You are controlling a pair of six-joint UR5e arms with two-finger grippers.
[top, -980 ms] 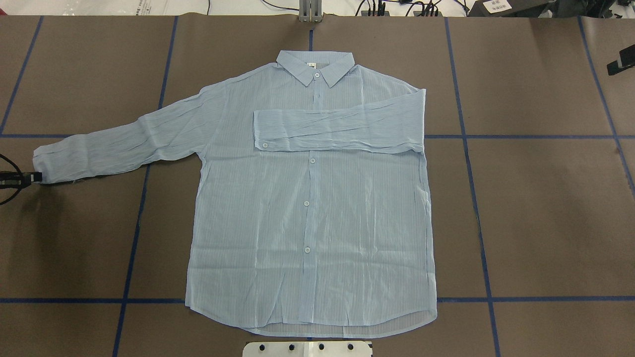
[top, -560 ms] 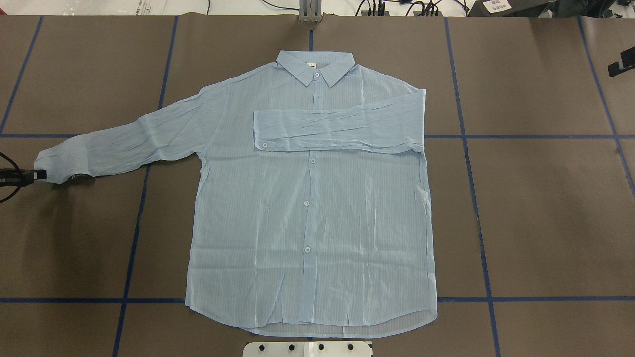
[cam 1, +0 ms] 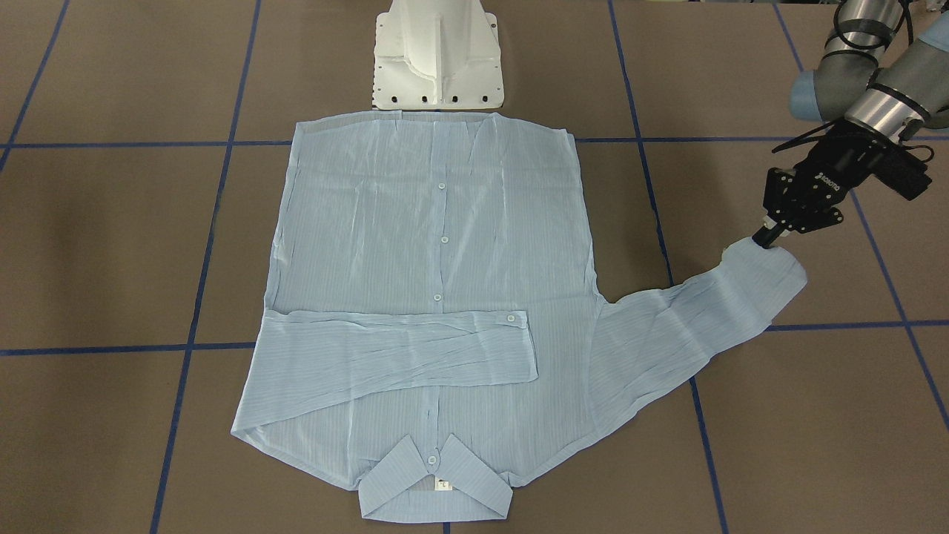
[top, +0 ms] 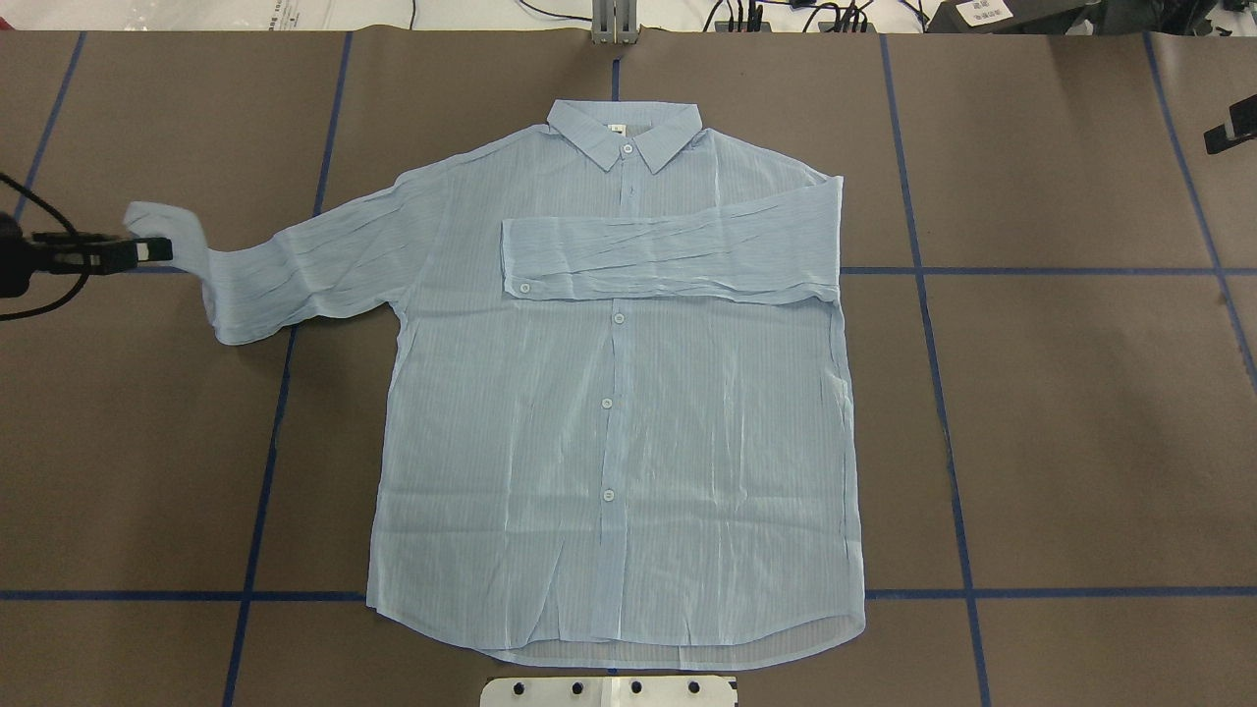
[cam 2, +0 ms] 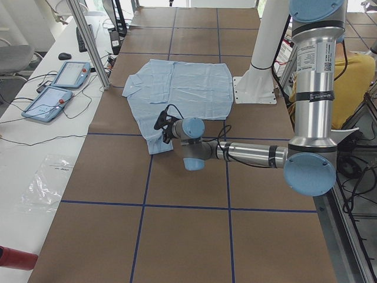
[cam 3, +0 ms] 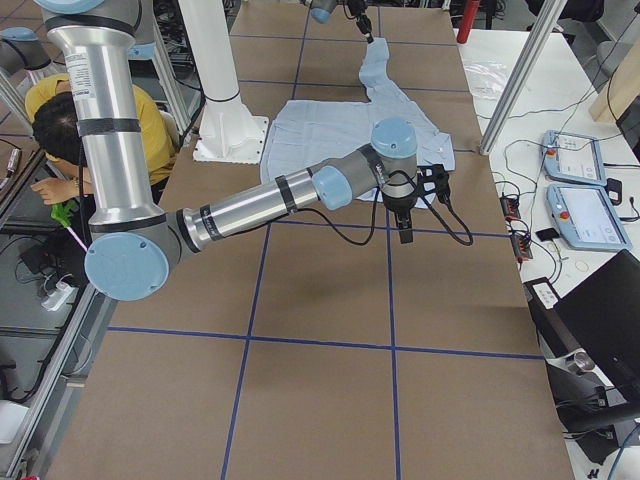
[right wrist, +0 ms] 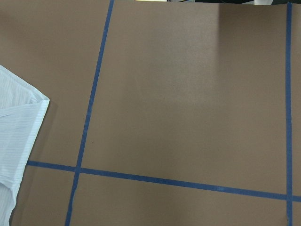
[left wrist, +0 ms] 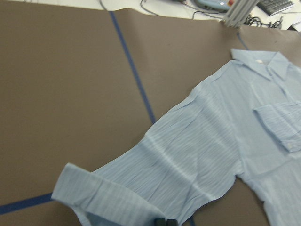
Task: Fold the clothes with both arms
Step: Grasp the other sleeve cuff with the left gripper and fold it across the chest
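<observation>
The light-blue shirt lies flat and buttoned on the brown table, its collar at the far side. One sleeve is folded across the chest. The other sleeve stretches out to the left. My left gripper is shut on that sleeve's cuff, which is lifted off the table and curled over. The front-facing view shows the same left gripper pinching the sleeve end. My right gripper hangs over bare table beyond the shirt's right side, touching no cloth. It is open.
The white pedestal base stands at the shirt's hem. Blue tape lines grid the brown table cover. An aluminium post rises behind the collar. Control tablets lie on a side bench. A person in yellow sits behind the robot.
The left gripper has risen and moved toward the far side and slightly inward, taking the cuff with it. The sleeve end, flat on the table before, now hangs curled.
</observation>
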